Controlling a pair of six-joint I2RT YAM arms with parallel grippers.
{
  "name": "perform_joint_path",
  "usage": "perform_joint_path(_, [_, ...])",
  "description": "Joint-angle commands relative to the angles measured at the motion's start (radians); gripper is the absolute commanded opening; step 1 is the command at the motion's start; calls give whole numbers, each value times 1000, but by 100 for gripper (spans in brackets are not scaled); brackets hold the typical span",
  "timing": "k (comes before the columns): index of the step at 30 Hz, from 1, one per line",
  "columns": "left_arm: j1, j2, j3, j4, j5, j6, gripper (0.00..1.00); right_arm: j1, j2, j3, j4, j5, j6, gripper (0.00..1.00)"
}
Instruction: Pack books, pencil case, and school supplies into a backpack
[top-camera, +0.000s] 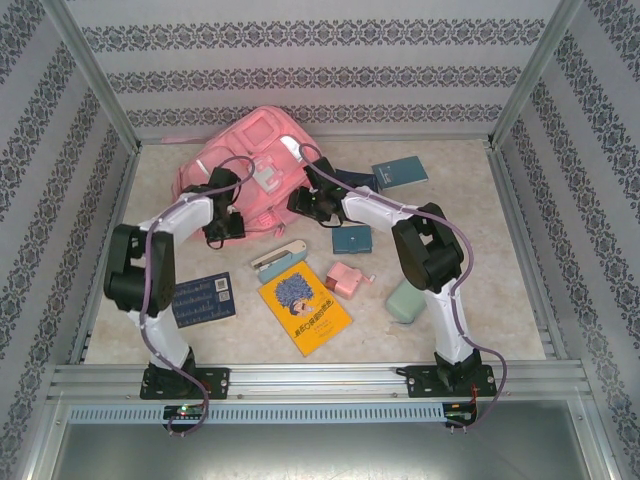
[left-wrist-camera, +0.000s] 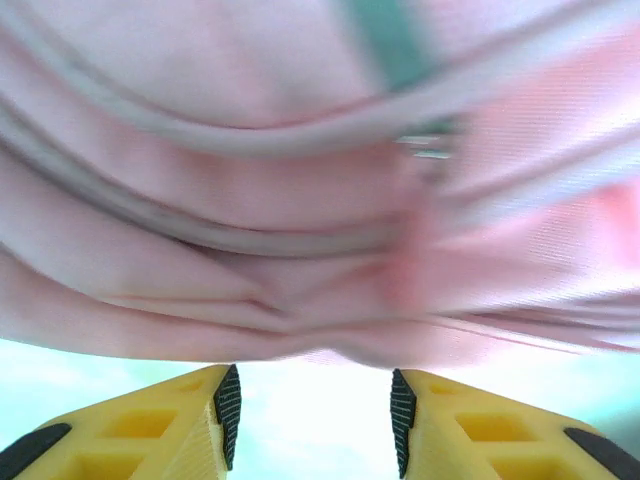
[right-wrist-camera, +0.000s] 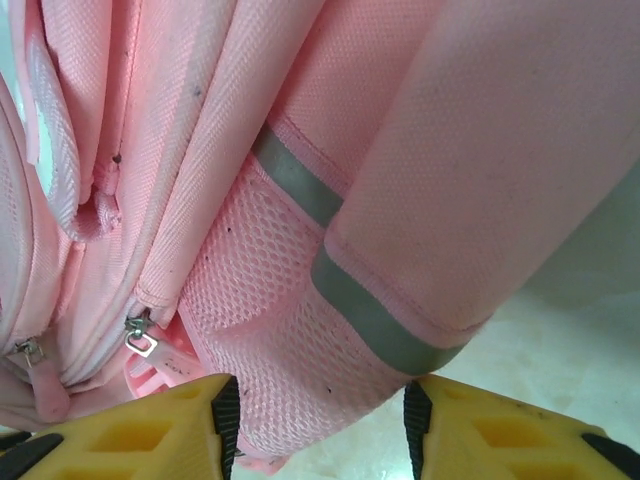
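A: Pink backpack (top-camera: 255, 165)?
B: Lying at the back left of the table (top-camera: 500, 300), crumpled, both arms reaching onto it.
A: Left gripper (top-camera: 226, 222)?
B: At the bag's near left edge. From the wrist, yellow fingers (left-wrist-camera: 180, 420) spread, nothing between the black pads; pink fabric just beyond the tips, blurred.
A: Right gripper (top-camera: 308, 200)?
B: Against the bag's right side. Fingers (right-wrist-camera: 480, 440) apart too, with the mesh side pocket (right-wrist-camera: 270, 300) and its grey strip hanging down between them; looks loose, not pinched.
A: Books?
B: All out on the table. Yellow book (top-camera: 305, 308) with the blue round picture near the front middle; navy book (top-camera: 203, 298) left of it, by the left arm; teal book (top-camera: 400, 172) at the back right, just beside the bag.
A: Small supplies?
B: Also loose on the table. Teal square pad (top-camera: 351, 238) on the near side of the right gripper, pink boxy thing (top-camera: 345, 280) just right of the yellow book, pale green pouch (top-camera: 405, 300) by the right arm, slim white and teal item (top-camera: 280, 258) touching the yellow book's far corner.
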Motion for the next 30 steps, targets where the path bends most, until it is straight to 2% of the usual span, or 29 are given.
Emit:
perform_joint_path(1, [-66,-64,-62,193,114,-72,46,-1,7,-1,46,-34,50,49])
perform_joint_path(5, [-159,-60,-91,252,90,-73,45,-12,34,3,62,-55,101,45])
perform_joint_path(10, [-222,27,-66,261,84,-70,41,-22,58,15,72,-74,132,42])
perform_joint_path(20, [-223,88,-39,243,-35,-45,36,-18,50,19,68,-73,117,39])
perform_joint_path(30, [-180,85,-37,279,28,-36,30,-14,45,22,51,-66,98,39])
